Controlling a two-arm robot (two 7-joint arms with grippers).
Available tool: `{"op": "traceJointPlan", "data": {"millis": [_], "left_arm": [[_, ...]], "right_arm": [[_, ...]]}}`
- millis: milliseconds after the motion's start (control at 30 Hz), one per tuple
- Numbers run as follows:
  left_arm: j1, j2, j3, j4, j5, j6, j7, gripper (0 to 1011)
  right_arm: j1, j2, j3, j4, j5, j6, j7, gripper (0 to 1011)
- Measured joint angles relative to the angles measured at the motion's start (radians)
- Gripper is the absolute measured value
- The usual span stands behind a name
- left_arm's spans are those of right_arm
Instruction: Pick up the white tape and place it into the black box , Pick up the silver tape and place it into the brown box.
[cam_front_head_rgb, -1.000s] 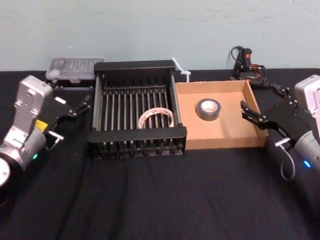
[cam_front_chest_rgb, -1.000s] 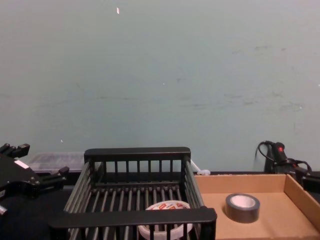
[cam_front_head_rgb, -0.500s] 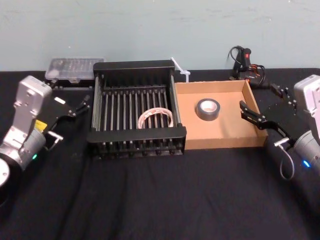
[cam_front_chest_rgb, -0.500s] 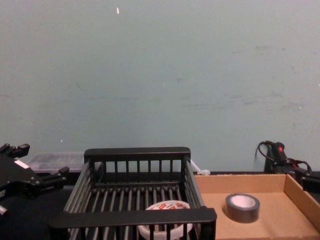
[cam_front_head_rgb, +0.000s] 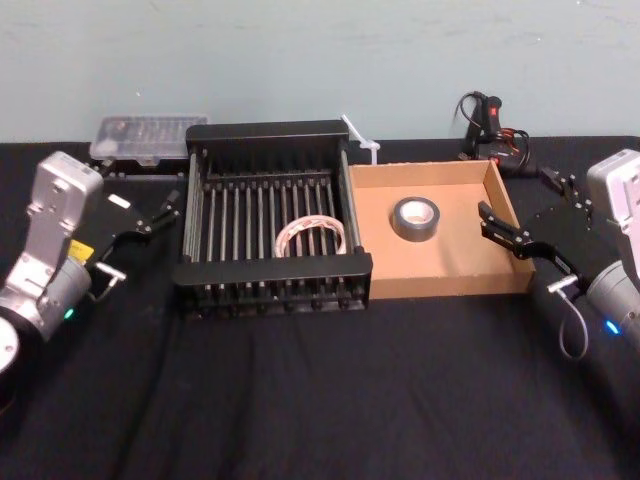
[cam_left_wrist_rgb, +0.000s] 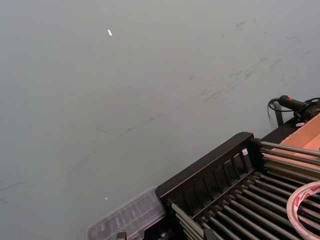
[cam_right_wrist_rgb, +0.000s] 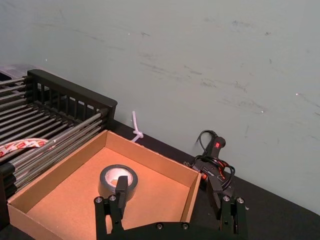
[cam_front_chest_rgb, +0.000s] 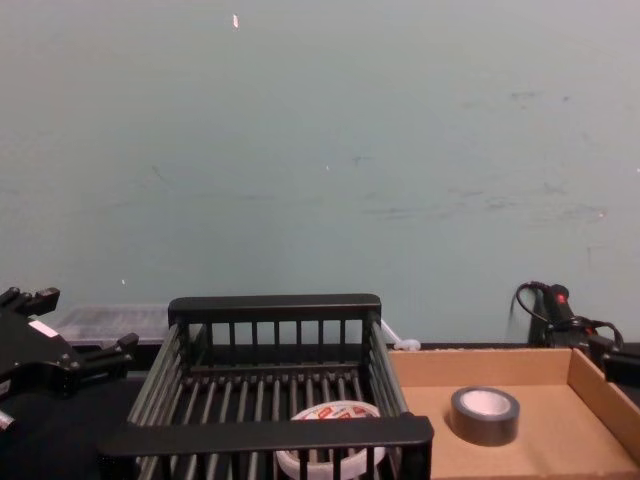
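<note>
Nothing has shifted: my left gripper (cam_front_head_rgb: 165, 208) hangs, jaws apart, near the black table's (cam_front_head_rgb: 320, 400) left edge; white tape (cam_front_head_rgb: 312, 236) in the black box (cam_front_head_rgb: 270, 131), silver tape (cam_front_head_rgb: 416, 218) in the brown box (cam_front_head_rgb: 450, 281) (pale wall (cam_front_head_rgb: 300, 60) behind); right gripper (cam_front_head_rgb: 490, 220), jaws spread, at its right wall.

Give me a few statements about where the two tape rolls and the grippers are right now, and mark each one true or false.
1. The white tape lies inside the black box. True.
2. The silver tape sits on the table outside the brown box. False: it lies flat on the floor of the brown box.
3. The right gripper is shut on the silver tape. False: it is open and empty, by the brown box's right wall, apart from the roll.
4. The left gripper is to the left of the black box, open and holding nothing. True.
</note>
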Motion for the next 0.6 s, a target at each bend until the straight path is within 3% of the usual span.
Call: {"op": "traceJointPlan", "data": {"millis": [600], "left_arm": [[0.000, 0.000, 0.000, 0.000, 0.000, 0.000, 0.000, 1001]], "right_arm": [[0.000, 0.000, 0.000, 0.000, 0.000, 0.000, 0.000, 1002]]}}
